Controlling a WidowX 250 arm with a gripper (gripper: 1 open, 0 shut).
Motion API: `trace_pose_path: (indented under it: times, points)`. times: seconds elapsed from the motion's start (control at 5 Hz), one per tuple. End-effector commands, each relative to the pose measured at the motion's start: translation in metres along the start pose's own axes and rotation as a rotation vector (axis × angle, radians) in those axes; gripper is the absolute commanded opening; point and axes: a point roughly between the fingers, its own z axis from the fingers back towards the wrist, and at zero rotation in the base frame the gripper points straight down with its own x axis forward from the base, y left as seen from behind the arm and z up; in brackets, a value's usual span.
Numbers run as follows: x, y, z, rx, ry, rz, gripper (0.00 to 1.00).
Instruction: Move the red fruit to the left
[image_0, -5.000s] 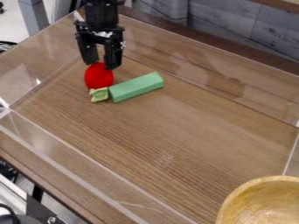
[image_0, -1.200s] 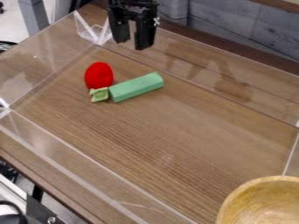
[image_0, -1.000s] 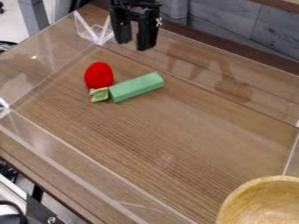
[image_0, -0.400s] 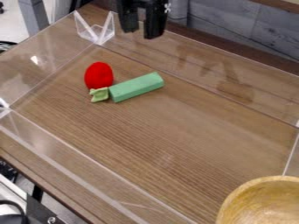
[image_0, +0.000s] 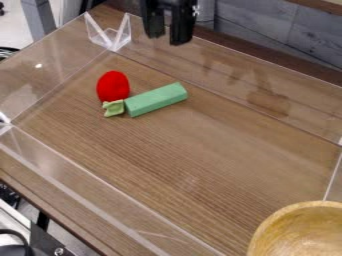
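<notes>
The red fruit (image_0: 112, 86), a small matte strawberry with a light green cap at its lower end, lies on the wooden table (image_0: 201, 150) at the left, touching the end of a flat light-green block (image_0: 156, 99). My gripper (image_0: 168, 30) hangs high at the top edge of the view, up and to the right of the fruit and well clear of it. Its dark fingers (image_0: 181, 28) stand apart with nothing between them; its upper part is cut off by the frame.
Clear acrylic walls (image_0: 40, 70) ring the table surface, with a corner (image_0: 110, 32) just left of the gripper. A light wooden bowl (image_0: 310, 232) sits at the bottom right corner.
The gripper has let go of the fruit since the earliest frame, then risen up and to the right. Fruit and block have stayed put.
</notes>
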Motion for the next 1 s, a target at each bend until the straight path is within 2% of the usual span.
trace_pose_path:
  times: [0.0,0.2,0.6,0.8]
  points:
    - [0.006,0.006,0.004,0.033,-0.042,-0.037,1.00]
    - [0.010,0.010,-0.013,0.029,-0.022,-0.069,0.00]
    - [0.003,0.013,-0.021,0.015,-0.004,-0.071,0.00]
    - [0.002,0.008,-0.030,0.006,-0.003,-0.052,0.00]
